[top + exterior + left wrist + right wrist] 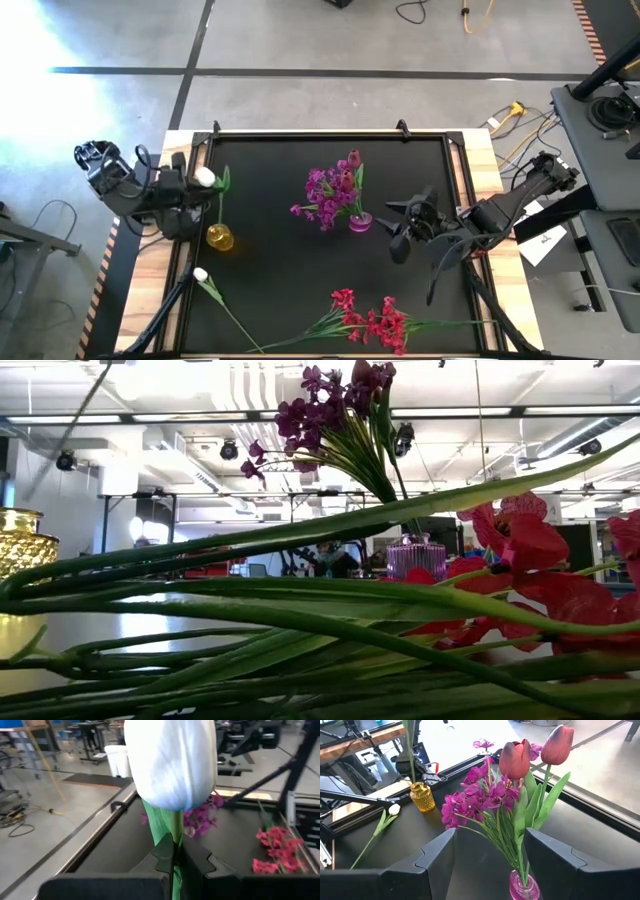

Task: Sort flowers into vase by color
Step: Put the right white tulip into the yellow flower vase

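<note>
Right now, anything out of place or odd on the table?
Nothing damaged or spilled. Unsorted: red flowers and one white tulip lie flat at the near edge. Left gripper holds another white tulip over the yellow vase.

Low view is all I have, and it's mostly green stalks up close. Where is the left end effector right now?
Observer: The left end effector is at the table's left edge, shut on a white tulip, just beside the yellow vase.
Operator: Is the stem in that vase yet?
Observer: From above, the stalk runs from the bud down to the vase mouth; whether it is seated inside, I cannot tell.
Operator: And the right arm?
Observer: The right end effector is open, empty, just right of the pink vase.
Operator: Any white left?
Observer: One white tulip lies on the mat, front left.
</note>
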You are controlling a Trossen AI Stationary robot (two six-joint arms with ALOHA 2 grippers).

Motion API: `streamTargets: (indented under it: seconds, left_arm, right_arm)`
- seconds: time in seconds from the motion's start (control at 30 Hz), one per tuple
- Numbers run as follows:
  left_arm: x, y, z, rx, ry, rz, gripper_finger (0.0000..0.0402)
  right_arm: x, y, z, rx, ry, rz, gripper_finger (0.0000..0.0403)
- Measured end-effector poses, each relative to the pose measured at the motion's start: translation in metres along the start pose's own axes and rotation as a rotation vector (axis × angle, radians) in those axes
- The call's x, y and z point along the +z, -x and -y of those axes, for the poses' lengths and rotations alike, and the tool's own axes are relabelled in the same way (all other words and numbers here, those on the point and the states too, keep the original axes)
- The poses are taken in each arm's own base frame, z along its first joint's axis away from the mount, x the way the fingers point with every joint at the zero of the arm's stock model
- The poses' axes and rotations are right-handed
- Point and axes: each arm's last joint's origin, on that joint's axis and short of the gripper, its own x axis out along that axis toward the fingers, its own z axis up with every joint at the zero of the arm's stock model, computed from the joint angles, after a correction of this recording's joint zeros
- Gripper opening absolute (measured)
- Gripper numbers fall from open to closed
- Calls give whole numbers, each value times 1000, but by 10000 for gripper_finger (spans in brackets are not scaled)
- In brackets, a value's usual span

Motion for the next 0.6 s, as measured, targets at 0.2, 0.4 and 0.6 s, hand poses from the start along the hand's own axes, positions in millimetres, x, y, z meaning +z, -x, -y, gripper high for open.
streamTargets:
  seconds: [0.2,0.4,0.6]
  left_arm:
    - [-6,-1,0,-14,-32,-36,0]
    - [-19,-6,4,1,-15,-60,0]
    - [-24,-7,3,13,81,-81,2]
  right_arm:
    - [0,0,0,-2,1,2,224]
    - [0,0,0,-2,19,2,224]
    - [0,0,0,2,25,-2,224]
